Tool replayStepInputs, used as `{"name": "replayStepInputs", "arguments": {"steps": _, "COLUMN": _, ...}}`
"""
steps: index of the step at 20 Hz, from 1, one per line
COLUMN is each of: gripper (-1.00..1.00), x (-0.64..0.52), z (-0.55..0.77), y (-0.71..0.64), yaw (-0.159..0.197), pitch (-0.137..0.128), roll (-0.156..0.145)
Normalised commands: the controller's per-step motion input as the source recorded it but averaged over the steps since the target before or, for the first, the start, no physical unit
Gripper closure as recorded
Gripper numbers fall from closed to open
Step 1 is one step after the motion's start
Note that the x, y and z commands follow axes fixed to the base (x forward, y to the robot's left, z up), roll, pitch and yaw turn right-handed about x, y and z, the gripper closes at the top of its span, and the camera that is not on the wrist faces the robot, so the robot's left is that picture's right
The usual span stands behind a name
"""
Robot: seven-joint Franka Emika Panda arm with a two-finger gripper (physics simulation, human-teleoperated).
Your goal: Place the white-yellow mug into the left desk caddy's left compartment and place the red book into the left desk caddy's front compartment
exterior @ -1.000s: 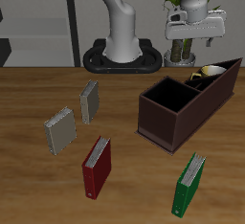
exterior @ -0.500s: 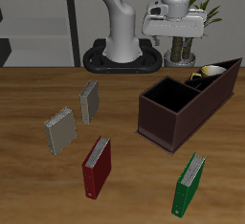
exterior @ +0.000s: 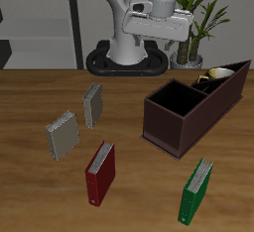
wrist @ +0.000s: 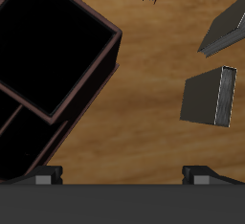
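No readable text on anything; the red book point(exterior: 99, 172) only shows a tiny white mark by its spine end. Jaws point(exterior: 157, 40) hang high over the counter's point(exterior: 30, 176) back, holding nothing, well apart from that book, which stands near the front edge; can't tell how wide they're spread. Mug point(exterior: 215, 76) sits in the caddy's point(exterior: 189, 105) narrow back end; grey books point(exterior: 63, 134) stand farther back than the red one.

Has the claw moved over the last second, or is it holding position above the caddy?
Yes. The claw has swung away from above the caddy, across the potted plant toward the robot's base, and is now high above the table's back.
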Motion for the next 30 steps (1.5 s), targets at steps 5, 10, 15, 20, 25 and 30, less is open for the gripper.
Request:
{"name": "replayStepInputs", "arguments": {"steps": 5, "gripper": -1.0, "x": 0.3, "z": 0.11, "y": -0.35, "yaw": 0.018, "pitch": 0.052, "roll": 0.021}}
{"name": "replayStepInputs", "arguments": {"steps": 10, "gripper": -1.0, "x": 0.51, "z": 0.12, "y": -0.33, "yaw": -0.008, "pitch": 0.045, "roll": 0.147}}
{"name": "replayStepInputs", "arguments": {"steps": 15, "gripper": -1.0, "x": 0.39, "z": 0.18, "y": -0.37, "yaw": 0.019, "pitch": -0.003, "roll": 0.046}}
{"name": "replayStepInputs", "arguments": {"steps": 20, "gripper": -1.0, "x": 0.28, "z": 0.16, "y": -0.28, "yaw": 0.037, "pitch": -0.016, "roll": 0.063}}
{"name": "replayStepInputs", "arguments": {"steps": 25, "gripper": -1.0, "x": 0.39, "z": 0.16, "y": -0.43, "yaw": 0.006, "pitch": -0.029, "roll": -0.075}}
{"name": "replayStepInputs", "arguments": {"steps": 30, "gripper": -1.0, "x": 0.28, "z": 0.07, "y": -0.29, "yaw": 0.014, "pitch": -0.033, "roll": -0.074}}
